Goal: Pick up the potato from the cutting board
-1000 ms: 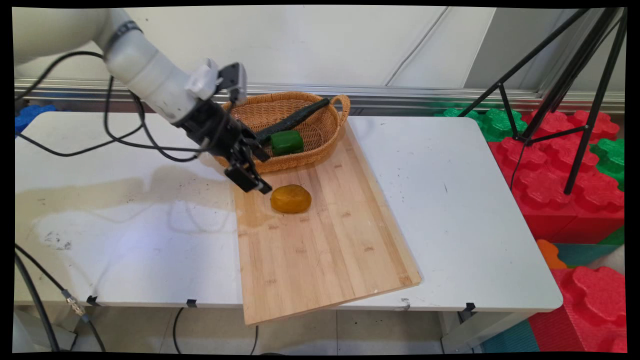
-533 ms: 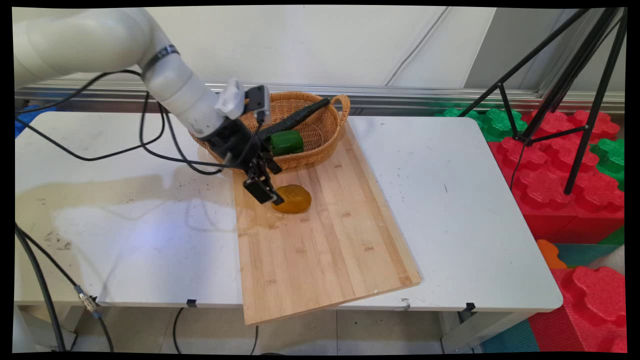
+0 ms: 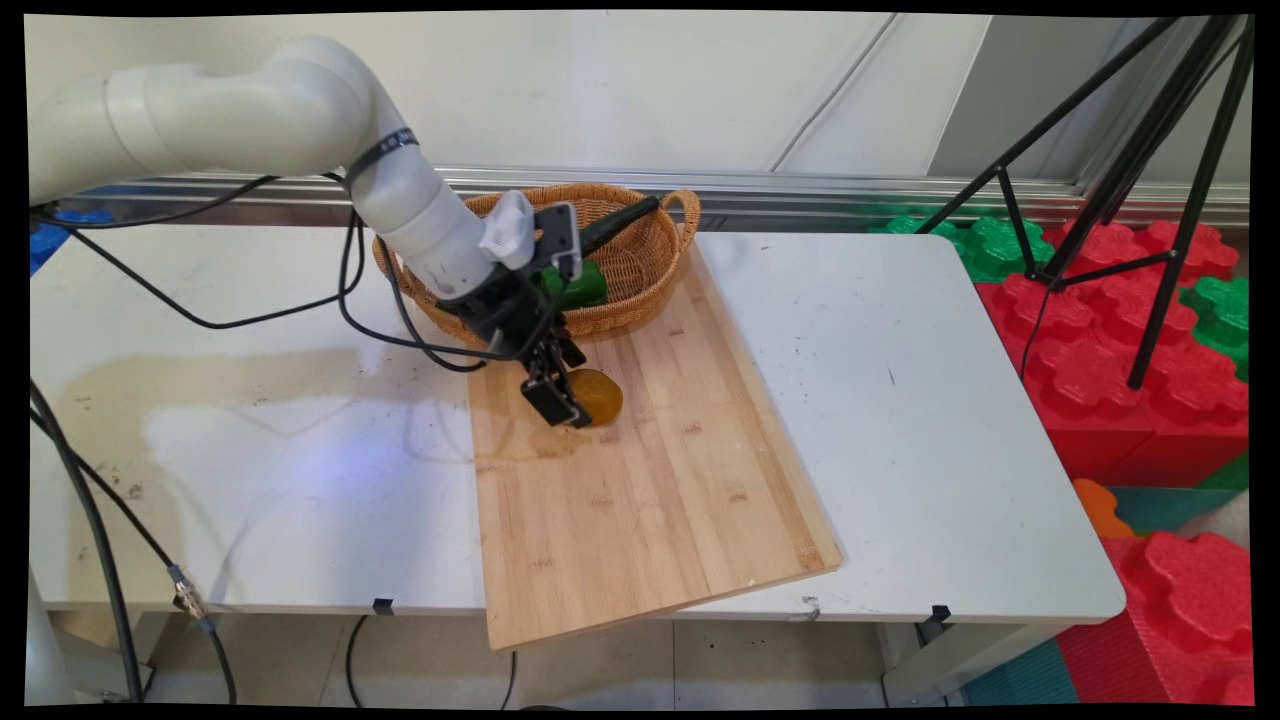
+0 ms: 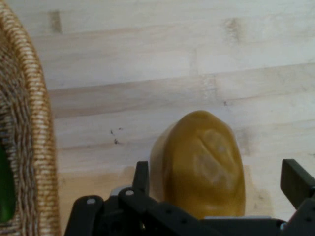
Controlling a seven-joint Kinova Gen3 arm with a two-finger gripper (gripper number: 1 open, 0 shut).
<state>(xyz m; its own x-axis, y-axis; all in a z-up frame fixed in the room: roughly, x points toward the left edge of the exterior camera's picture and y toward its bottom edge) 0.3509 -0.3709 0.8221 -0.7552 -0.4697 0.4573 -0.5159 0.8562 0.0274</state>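
Claw stood spread wide over the yellow-brown potato, holding nothing: in the hand view one finger showed just beside the potato's one flank and the other finger a little apart from the opposite flank, so the lump sat between them, nearer the first finger. Neither finger could be seen pressing on it.

The potato lay on its side on the wooden board, in the board's far part, just in front of the wicker basket. As a judgement, a good grasp at this point called for centring the claw so both fingers met the potato at once, low enough to catch its widest part; a smooth rounded lump like this could roll or squirt out if one side touched first.

Beyond the potato, the basket's woven wall ran close along the first finger's side. Inside the basket lay a green block and a long dark object. The board rested on the white surface, overhanging its near edge.
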